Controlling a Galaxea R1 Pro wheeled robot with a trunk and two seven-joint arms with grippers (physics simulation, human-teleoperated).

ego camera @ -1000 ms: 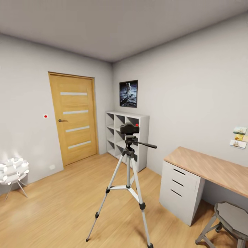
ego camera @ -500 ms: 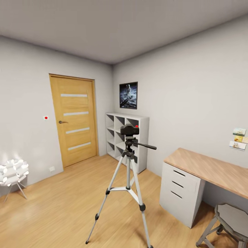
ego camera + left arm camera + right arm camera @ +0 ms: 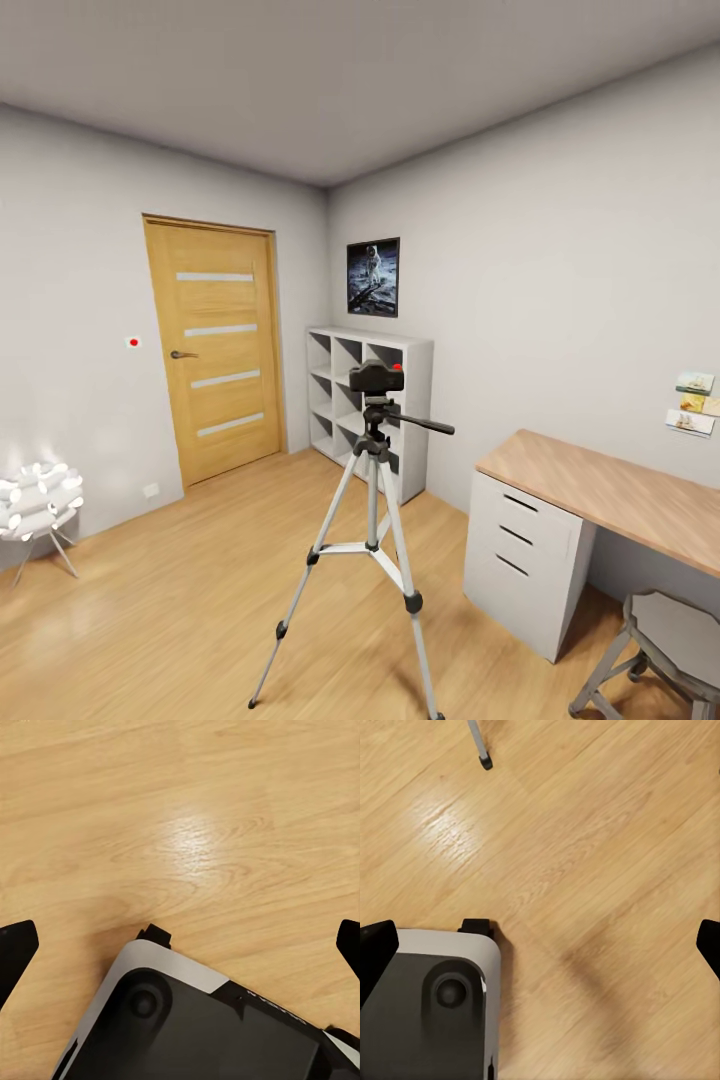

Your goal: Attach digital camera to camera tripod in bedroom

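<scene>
The camera tripod [image 3: 372,505] stands on the wood floor in the middle of the bedroom, silver legs spread and its pan handle pointing right. The digital camera [image 3: 377,376], black with a red mark on top, sits on the tripod's head. My left gripper [image 3: 180,949] hangs over the floor, open, its black fingertips [image 3: 15,952] far apart with nothing between them. My right gripper [image 3: 540,949] is also open and empty above the floor. One tripod foot [image 3: 484,759] shows in the right wrist view.
The oak door [image 3: 215,345] is at the back left, with the white cube shelf [image 3: 415,400] and astronaut poster [image 3: 373,275] behind the tripod. The desk [image 3: 600,485] and a stool [image 3: 675,625] stand at the right, a white lamp [image 3: 35,500] at the left. My own base [image 3: 210,1027] shows below both wrists.
The head view shifted very slightly a second ago and has held still since. Nothing in the room has moved.
</scene>
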